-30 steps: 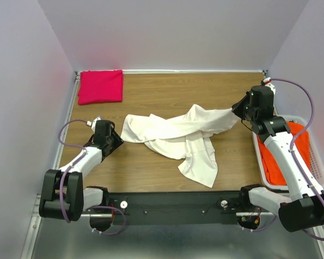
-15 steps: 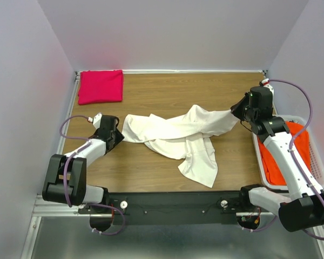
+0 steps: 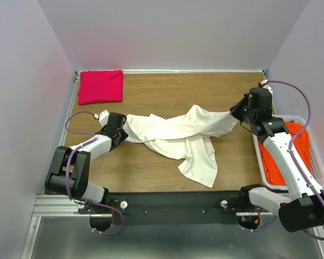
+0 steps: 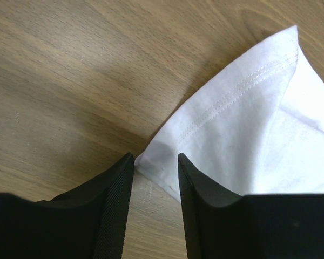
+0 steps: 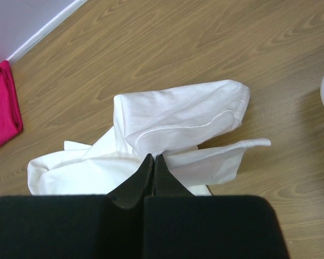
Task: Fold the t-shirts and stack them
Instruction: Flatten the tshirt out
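The cream-white t-shirt [image 3: 178, 132] lies crumpled across the middle of the table. My right gripper [image 3: 237, 113] is shut on its right end; the wrist view shows the cloth [image 5: 178, 116] pinched at the fingertips [image 5: 154, 158]. My left gripper [image 3: 123, 129] is open at the shirt's left corner [image 4: 227, 124], its fingers either side of the corner tip, low over the wood. The magenta-pink t-shirt [image 3: 100, 86] lies folded at the far left corner; its edge shows in the right wrist view [image 5: 2, 105]. The orange-red t-shirt [image 3: 283, 154] sits in the basket.
A white plastic laundry basket [image 3: 315, 148] stands at the right table edge, beside my right arm. Purple-grey walls close the table on the left, back and right. A metal rail [image 3: 167, 200] runs along the near edge.
My left gripper has moved only a little, staying by the white shirt's left corner. My right gripper has held its grip and barely moved.
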Robot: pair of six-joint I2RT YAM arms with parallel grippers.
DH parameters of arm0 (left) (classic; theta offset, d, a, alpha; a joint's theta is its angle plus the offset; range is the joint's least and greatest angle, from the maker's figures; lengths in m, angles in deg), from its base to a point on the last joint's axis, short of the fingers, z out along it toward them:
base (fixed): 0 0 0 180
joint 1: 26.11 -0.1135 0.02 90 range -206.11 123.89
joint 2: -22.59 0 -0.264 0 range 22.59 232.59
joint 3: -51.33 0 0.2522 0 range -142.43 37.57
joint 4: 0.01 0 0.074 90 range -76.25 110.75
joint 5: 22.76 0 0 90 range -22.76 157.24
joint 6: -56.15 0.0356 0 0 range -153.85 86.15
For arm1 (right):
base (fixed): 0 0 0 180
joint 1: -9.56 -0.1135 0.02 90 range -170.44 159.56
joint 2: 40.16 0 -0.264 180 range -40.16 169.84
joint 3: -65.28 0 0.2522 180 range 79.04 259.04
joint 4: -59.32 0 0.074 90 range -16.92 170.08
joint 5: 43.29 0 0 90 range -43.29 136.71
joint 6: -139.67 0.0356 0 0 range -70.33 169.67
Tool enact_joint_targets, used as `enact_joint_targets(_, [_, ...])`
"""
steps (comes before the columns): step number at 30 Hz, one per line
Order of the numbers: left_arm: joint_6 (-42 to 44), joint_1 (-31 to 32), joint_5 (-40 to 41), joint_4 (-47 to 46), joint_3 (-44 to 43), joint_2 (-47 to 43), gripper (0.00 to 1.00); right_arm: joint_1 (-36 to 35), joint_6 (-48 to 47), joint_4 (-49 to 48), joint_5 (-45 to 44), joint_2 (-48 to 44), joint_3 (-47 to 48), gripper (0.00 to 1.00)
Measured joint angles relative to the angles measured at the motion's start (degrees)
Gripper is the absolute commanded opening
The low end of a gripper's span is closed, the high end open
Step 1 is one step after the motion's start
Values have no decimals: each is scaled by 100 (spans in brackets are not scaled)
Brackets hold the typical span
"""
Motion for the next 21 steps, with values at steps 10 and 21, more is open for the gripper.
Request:
enact_joint_targets(10, [48, 68, 186, 31, -254, 326, 0, 0, 0, 0, 68, 0, 0, 1])
enact_joint_targets(21, [450, 4, 142, 841, -1434, -516, 0, 0, -2, 7, 181, 83, 273, 0])
